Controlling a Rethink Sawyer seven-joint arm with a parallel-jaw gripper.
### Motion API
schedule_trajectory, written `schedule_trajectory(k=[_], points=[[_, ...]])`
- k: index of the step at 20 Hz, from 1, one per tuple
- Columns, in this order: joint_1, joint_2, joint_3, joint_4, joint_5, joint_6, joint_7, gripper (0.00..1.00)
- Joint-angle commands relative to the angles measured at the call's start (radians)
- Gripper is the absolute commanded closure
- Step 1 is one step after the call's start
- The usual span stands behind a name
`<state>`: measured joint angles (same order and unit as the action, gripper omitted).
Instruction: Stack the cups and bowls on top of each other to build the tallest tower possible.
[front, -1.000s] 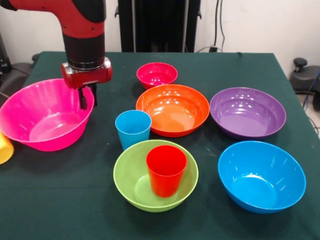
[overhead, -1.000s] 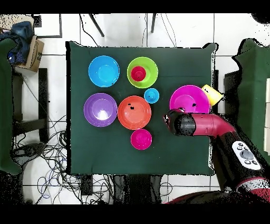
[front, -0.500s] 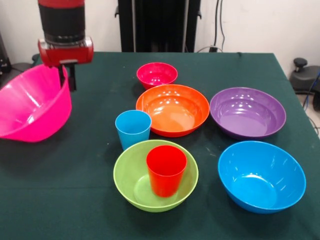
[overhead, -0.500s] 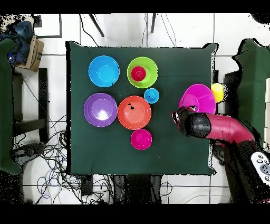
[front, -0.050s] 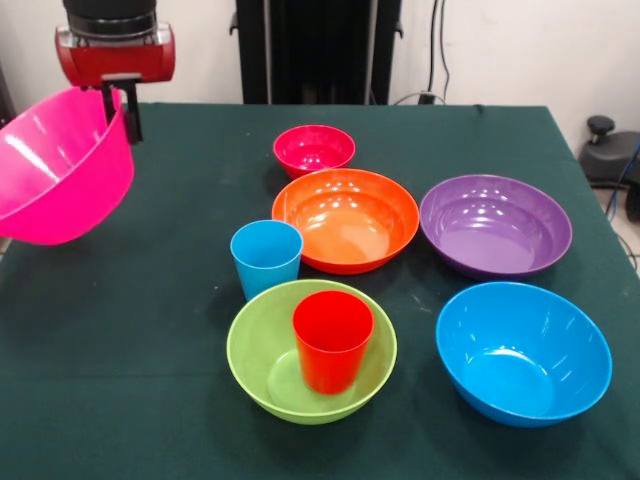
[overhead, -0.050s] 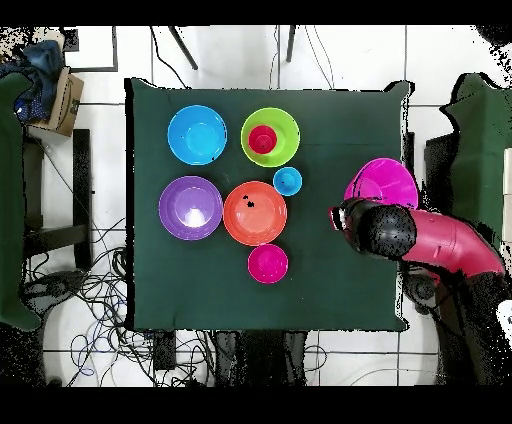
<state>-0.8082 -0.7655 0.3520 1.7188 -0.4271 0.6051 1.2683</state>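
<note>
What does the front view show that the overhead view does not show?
Only the front view shows the gripper pinching the rim of the pink bowl, which hangs tilted above the table. Only the overhead view shows the whole green table, the tiled floor and the cables around it. Both show the red cup standing in the green bowl, and the blue cup beside the orange bowl.

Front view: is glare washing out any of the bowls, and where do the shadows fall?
Front view: small ceiling-light highlights on the glossy orange plastic bowl and purple plastic bowl, nothing washed out; soft shadow under the lifted hot pink plastic bowl. Overhead view: flat light, white glare in the purple bowl.
</note>
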Motion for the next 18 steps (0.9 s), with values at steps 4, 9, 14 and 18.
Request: schedule_trajectory(k=[4, 9, 14, 18], points=[[0.132, 0.008, 0.031, -0.076, 0.075, 0.141, 0.111, 1.0], [0.176, 0.02, 0.021, -0.135, 0.131, 0.172, 0.151, 1.0], [0.235, 0.049, -0.015, -0.197, 0.163, 0.176, 0.196, 1.0], [0.258, 0.054, -0.036, -0.209, 0.183, 0.172, 0.2, 1.0]])
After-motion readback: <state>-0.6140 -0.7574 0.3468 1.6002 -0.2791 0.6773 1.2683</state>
